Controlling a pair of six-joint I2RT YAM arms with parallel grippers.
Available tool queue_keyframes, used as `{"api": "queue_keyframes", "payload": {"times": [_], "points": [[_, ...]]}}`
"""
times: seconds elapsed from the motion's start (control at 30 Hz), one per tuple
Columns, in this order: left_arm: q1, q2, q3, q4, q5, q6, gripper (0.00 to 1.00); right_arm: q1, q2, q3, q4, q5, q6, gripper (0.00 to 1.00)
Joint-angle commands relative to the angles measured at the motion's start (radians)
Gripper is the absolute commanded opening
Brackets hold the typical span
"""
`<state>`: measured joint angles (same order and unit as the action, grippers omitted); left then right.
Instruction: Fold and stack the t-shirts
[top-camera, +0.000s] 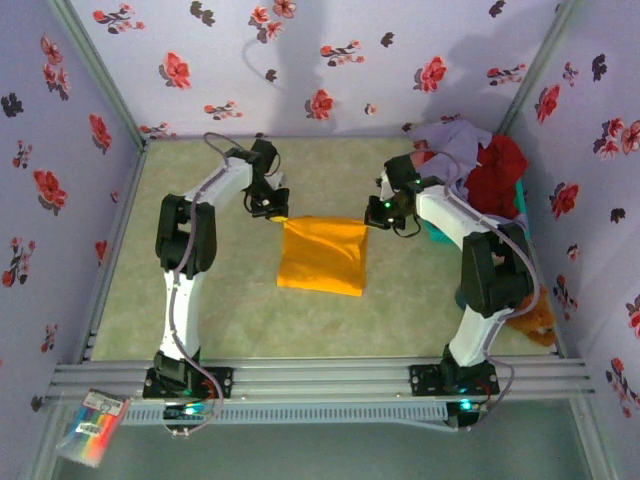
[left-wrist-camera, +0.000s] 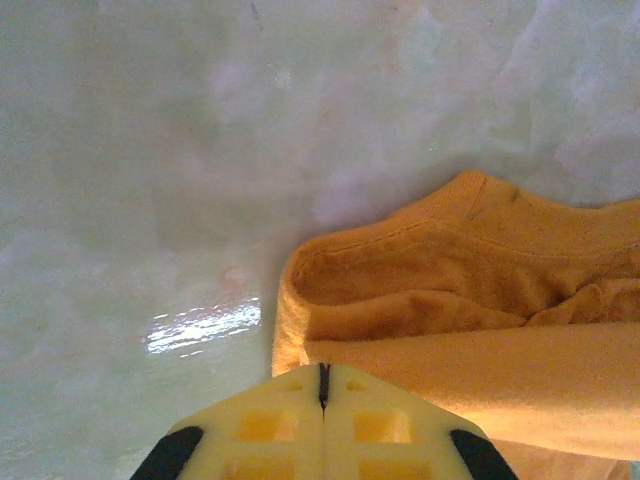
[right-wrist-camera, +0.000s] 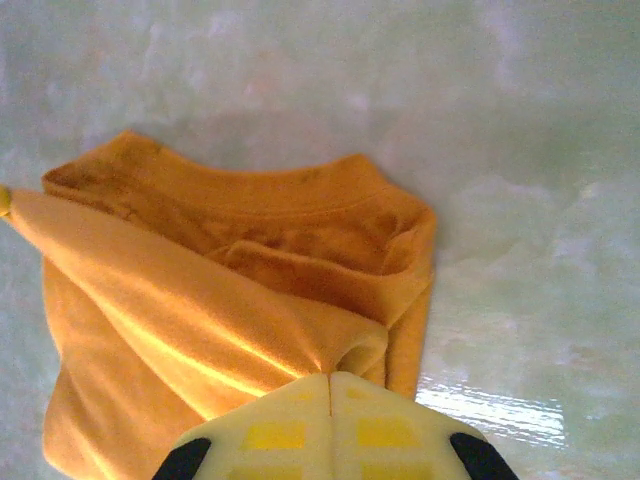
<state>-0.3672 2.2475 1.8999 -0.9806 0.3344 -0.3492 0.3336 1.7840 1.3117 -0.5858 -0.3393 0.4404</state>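
- Left gripper: pale yellow, waffle-patterned fingers pressed together with only a hairline seam between them. A layer of the orange-yellow shirt runs right up to the tips and looks pinched there
- Right gripper: fingers likewise closed tight, with cloth visibly bunched into the tips. The held layer rises off the rest and stretches taut across towards the left gripper
- Shirt: lies mid-worktop between the two grippers, which sit at its two far corners. From above it is a neat, roughly square packet, already folded over at least once
- Material: soft, plain cloth, matte, with a slight sheen on the stretched layer. A ribbed collar band curves along the far edge, and loose inner folds sag beneath the lifted layer
- Worktop: smooth, pale green and marbled, glossy enough to show a glare streak
- Step, as I judge it: a fold of the orange-yellow shirt is in hand, with the near edge gripped at both corners and carried over almost to the collar, ready to be laid down
- Next move likely calls for both grippers to lay the layer down together by the far edge, level and in step, so it lands square, then let go. Limp cloth may slip, or drag the lower layers askew
- Red shirt and lavender shirt: heaped unfolded in the far right corner, well apart from the fold, so most of the task remains
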Motion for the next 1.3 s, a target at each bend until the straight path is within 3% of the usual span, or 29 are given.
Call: {"api": "queue_keyframes", "payload": {"times": [0.0,0.3,0.73,0.8,0.87,1.07,1.13,1.27], "points": [[0.015,0.029,0.043,-0.009,0.006,-0.011,0.0,-0.01,0.02,0.008,0.037,0.087,0.069,0.0],[0.019,0.143,0.107,-0.027,0.008,0.006,0.0,-0.038,0.179,0.108,0.024,0.167,0.083,0.0],[0.029,0.158,0.142,-0.027,0.024,0.012,0.03,-0.041,0.259,0.184,-0.047,0.117,0.059,0.03],[0.031,0.147,0.166,-0.049,0.031,0.015,0.15,-0.038,0.229,0.196,-0.065,0.112,0.045,0.3],[0.031,0.113,0.184,-0.065,0.032,0.014,0.19,-0.034,0.188,0.195,-0.079,0.109,0.035,0.42],[0.003,-0.071,0.138,-0.081,-0.075,-0.041,0.55,-0.034,0.074,0.193,-0.142,0.101,0.033,0.47],[-0.036,-0.13,0.096,-0.088,-0.127,-0.065,0.71,-0.034,0.031,0.169,-0.146,0.106,0.042,0.47],[-0.151,-0.2,-0.01,-0.071,-0.24,-0.119,0.93,-0.037,-0.046,0.124,-0.142,0.115,0.055,0.48]]}}
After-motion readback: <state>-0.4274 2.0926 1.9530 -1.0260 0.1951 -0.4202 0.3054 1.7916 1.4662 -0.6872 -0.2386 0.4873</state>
